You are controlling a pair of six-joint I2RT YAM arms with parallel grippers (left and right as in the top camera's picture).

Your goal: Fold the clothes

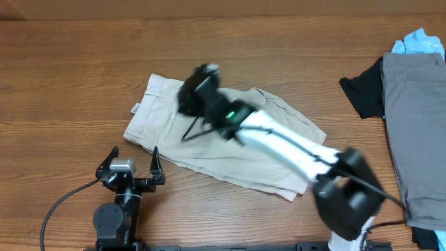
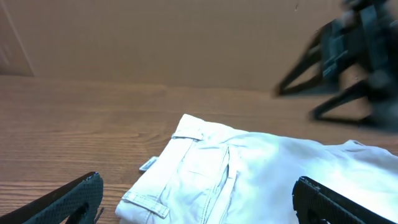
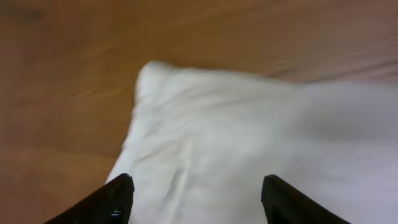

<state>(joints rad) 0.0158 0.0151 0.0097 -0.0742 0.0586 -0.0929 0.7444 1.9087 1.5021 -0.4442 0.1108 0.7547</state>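
Your cream trousers [image 1: 157, 122] lie flat at mid-table, their small white tag [image 2: 148, 164] too small to read, with your left gripper [image 1: 134, 162] just beside their near edge and your right gripper [image 3: 198, 190] above them, both spread wide and holding nothing.
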